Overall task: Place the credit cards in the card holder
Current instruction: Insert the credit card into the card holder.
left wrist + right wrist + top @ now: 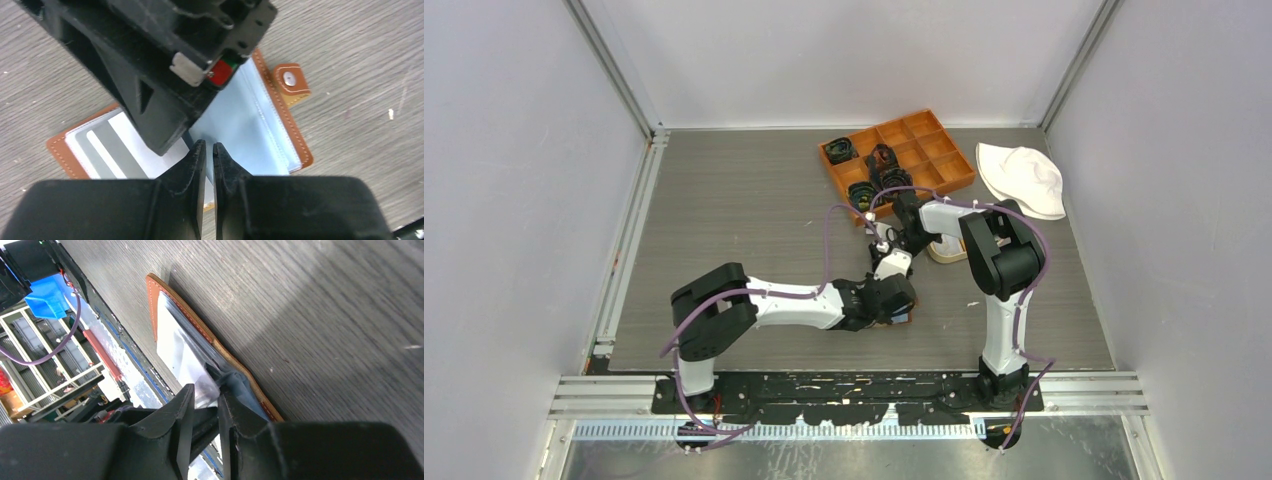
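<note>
Nearest the left wrist lens, the left gripper [209, 150] presents its two black jaws almost together, with only a thin slit between them. Whether a card edge sits in that slit cannot be determined. Directly beyond the tips, at 12 o'clock, lies the small brown leather folding card holder [288, 118], open flat on the grey wood-grain table [360, 60]. Its pale-blue transparent sleeve [240, 120] occupies the right-hand page, and the stitched snap tab [289, 79] projects at 1 o'clock. At 9 o'clock, a grey-and-white striped credit card [107, 147] already sits under the left-hand sleeve.

The right gripper [205, 392] reaches in from 11 o'clock in the same view. Its own camera shows the jaws narrowed on a leaf of the transparent sleeve, lifting it off the leather.

Step in hand, by judgement: seating a card while the right arm holds the pocket mouth open. The next move calls for a raised leaf, the card's leading edge aligned with the mouth, and a flat push along the page.
</note>
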Tool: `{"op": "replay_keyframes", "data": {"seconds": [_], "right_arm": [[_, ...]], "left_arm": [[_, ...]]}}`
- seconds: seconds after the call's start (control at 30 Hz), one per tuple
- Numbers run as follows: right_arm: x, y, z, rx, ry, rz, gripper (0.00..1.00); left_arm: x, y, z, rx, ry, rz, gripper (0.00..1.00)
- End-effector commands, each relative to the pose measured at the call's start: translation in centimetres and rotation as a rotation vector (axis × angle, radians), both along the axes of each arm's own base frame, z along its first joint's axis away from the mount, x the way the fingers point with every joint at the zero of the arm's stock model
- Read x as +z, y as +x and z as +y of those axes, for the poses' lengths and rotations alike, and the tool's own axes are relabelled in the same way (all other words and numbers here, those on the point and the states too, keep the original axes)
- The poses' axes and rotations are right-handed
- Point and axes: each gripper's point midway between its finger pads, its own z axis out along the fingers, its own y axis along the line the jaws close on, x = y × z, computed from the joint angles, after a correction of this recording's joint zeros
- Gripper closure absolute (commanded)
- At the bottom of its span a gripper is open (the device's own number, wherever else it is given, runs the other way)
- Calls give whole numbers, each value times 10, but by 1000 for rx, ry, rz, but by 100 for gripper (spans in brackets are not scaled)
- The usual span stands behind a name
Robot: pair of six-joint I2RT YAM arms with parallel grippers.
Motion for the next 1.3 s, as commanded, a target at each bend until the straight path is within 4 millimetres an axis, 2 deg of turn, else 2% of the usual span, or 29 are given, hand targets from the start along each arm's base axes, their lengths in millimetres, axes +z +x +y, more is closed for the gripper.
{"op": "replay_keyframes", "data": {"seconds": [0.0,0.3,0.53,0.67,0.77,0.87,1.03,1.27], "right_arm": [[5,10,2,19,-1,-59,70],[9,11,1,24,3,-72,61],[18,13,1,33,17,-104,57],[26,15,0,38,28,-133,55],[28,16,-1,45,24,-154,55],[28,17,-3,51,13,-171,55],[31,21,-9,64,-18,-221,57],[26,20,-19,84,-79,-246,84]], "left_arm": [[13,11,13,52,59,-69,88],[29,9,15,36,27,-81,86],[64,-7,7,-62,-124,-96,85],[81,-13,17,-80,-195,-121,85],[85,-15,35,-69,-215,-144,85],[79,-14,54,-37,-200,-165,85],[57,-11,81,16,-147,-144,85],[29,-2,101,75,-76,-92,86]]}}
